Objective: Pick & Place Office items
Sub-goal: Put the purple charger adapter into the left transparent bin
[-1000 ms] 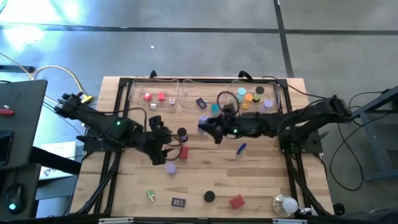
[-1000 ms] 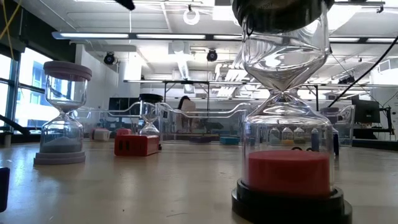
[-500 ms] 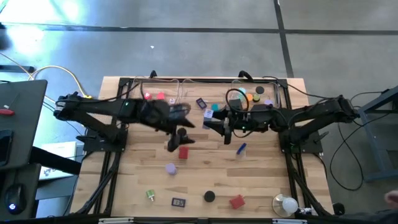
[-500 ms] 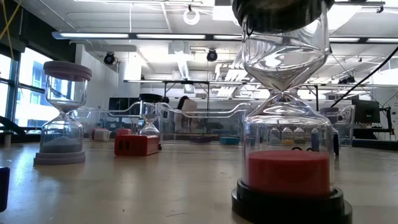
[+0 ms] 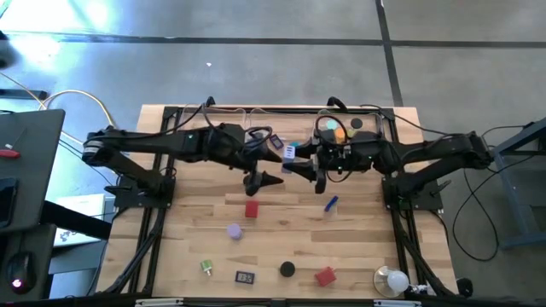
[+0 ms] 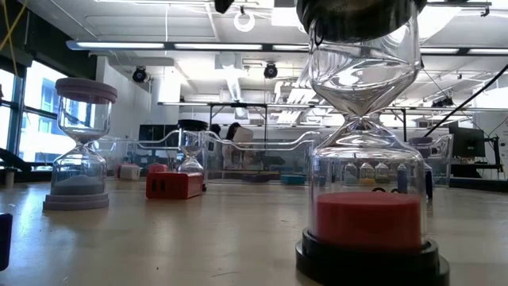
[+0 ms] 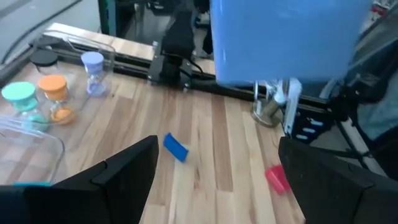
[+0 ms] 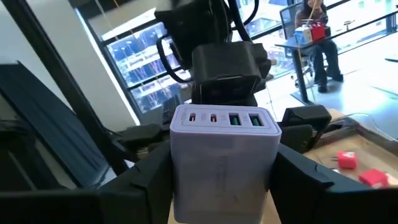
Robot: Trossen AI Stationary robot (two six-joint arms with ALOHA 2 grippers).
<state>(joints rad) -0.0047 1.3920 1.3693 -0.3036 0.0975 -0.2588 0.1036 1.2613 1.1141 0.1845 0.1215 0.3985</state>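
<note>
My right gripper (image 5: 297, 160) is shut on a lavender charger block (image 8: 224, 158) above the table's middle; the block also fills the top of the left wrist view (image 7: 286, 37). My left gripper (image 7: 214, 180) hangs open just left of it (image 5: 270, 167), facing the block with nothing between its fingers. Loose office items stand on the table: a black-capped hourglass (image 5: 252, 181), a red block (image 5: 251, 208), a lavender-capped hourglass (image 5: 234, 230), a blue stick (image 5: 330, 203), a black cap (image 5: 287, 269) and a red block (image 5: 325, 275). My right gripper pinches the lavender block by its two opposite side faces (image 8: 181, 171) between its two fingers. The fingers (image 8: 146, 186) come level from the table's right. The block is lifted clear of the table, its end with the ports (image 8: 224, 118) turned up.
Clear trays (image 5: 375, 136) along the far edge hold orange (image 5: 335, 132), teal and black-capped pieces. A white bulb (image 5: 394, 280) sits at the near right corner. A small green piece (image 5: 206, 267) and a dark clip (image 5: 245, 276) lie near the front edge.
My left gripper has swung from low over the table's left middle up and toward the right gripper, tipping from pointing down to nearly level, still open. My right gripper has risen a little toward the far edge and rolled, keeping the lavender block.
</note>
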